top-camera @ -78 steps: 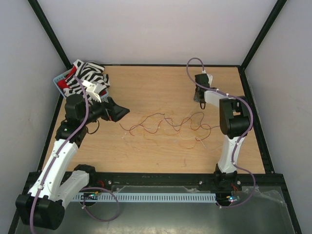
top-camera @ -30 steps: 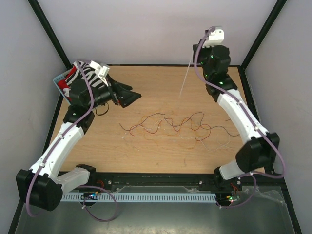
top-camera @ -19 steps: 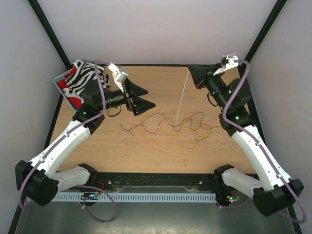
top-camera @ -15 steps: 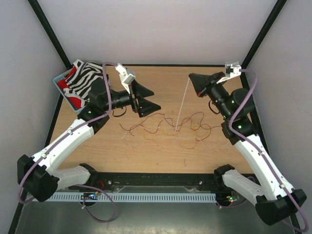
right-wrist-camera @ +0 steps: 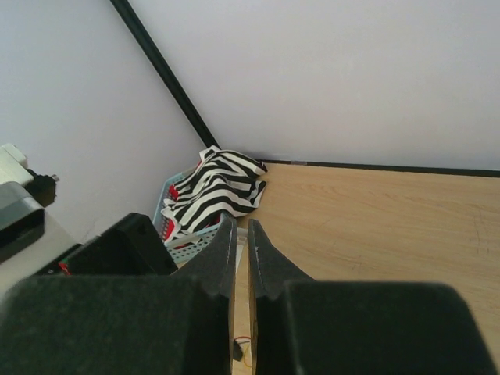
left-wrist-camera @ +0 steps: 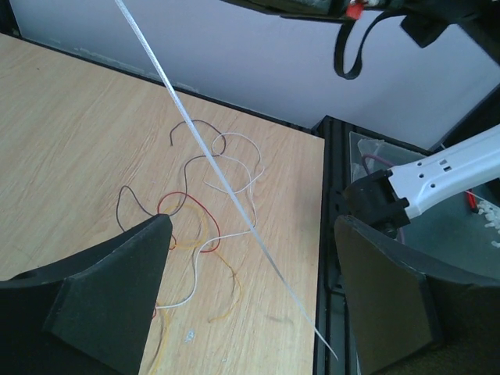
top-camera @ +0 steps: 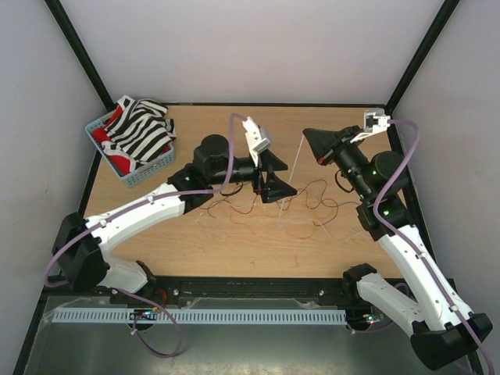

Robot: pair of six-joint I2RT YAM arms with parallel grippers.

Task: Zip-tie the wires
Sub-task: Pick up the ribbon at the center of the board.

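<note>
The zip tie [top-camera: 298,154] is a pale straight strip hanging slantwise from my right gripper [top-camera: 306,134], which is shut on its upper end above the table. Its lower tip hangs in the air above the wires [top-camera: 242,195], thin red, orange, brown and white strands lying loose across the middle of the wooden table [top-camera: 195,133]. My left gripper [top-camera: 289,182] is open, one finger on each side of the strip's lower part. In the left wrist view the zip tie [left-wrist-camera: 223,181] crosses between the wide fingers [left-wrist-camera: 117,289] without touching them, above the wires [left-wrist-camera: 205,239].
A blue basket [top-camera: 117,166] with zebra-striped cloth [top-camera: 141,129] sits at the back left corner, also in the right wrist view as the basket [right-wrist-camera: 178,234]. A black rail [top-camera: 258,287] runs along the near edge. The right arm [left-wrist-camera: 441,168] stands beyond the table edge.
My left arm has swung right from near the basket to the table's middle, bringing its open jaws around the hanging zip tie. The right gripper has risen high above the table, holding the strip.
</note>
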